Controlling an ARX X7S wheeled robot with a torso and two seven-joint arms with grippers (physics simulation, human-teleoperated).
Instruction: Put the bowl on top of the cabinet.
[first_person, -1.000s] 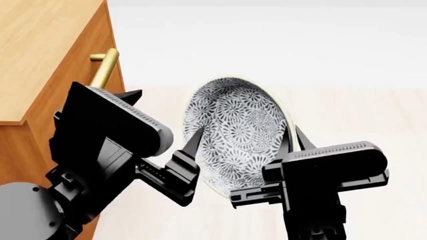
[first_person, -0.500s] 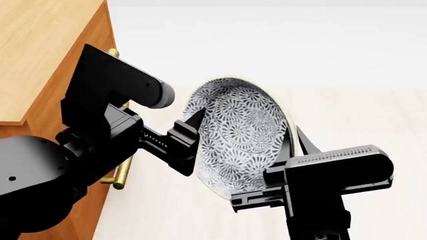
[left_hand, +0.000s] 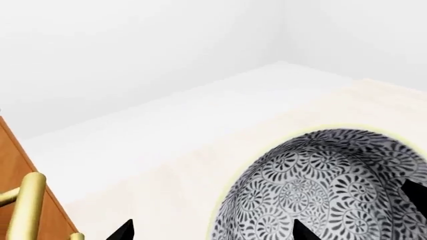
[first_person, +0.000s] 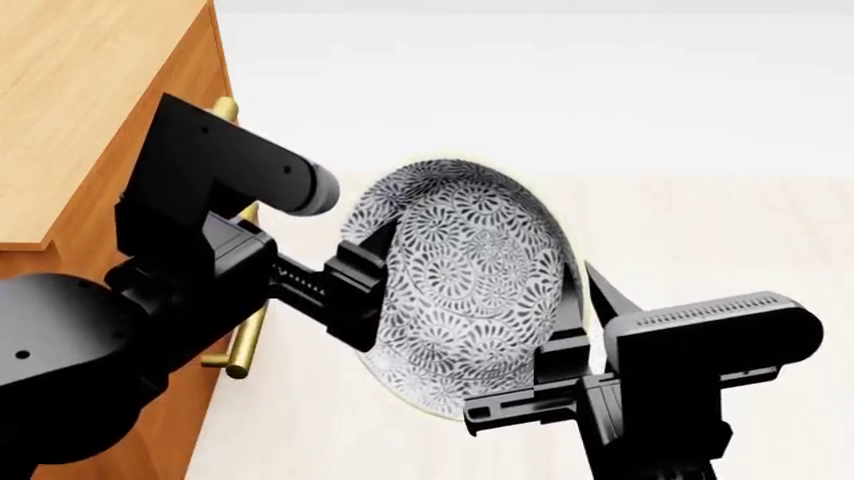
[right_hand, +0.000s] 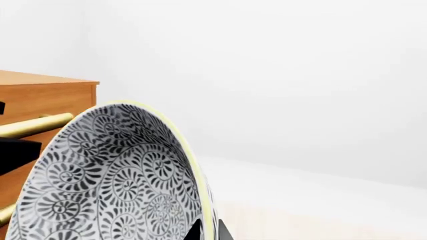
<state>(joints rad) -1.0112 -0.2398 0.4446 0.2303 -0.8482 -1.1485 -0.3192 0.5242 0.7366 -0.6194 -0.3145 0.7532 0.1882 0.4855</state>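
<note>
Facing sideways, unlabelled bowl (first_person: 467, 270) between claws.

Cabinet top (first_person: 67, 110): bare light wood, open above, up and left of the bowl (first_person: 461, 280).
Cabinet front: brass handles (first_person: 240, 345) jut out just beside the left arm.
Floor (first_person: 694, 230): open on the bowl's right side and beyond it.

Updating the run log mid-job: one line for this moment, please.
white dark-speckled ceramic bowl: tilted, airborne | left end effector, right end effector: both gripping rim | orange-brown wooden cabinet: beside
</note>
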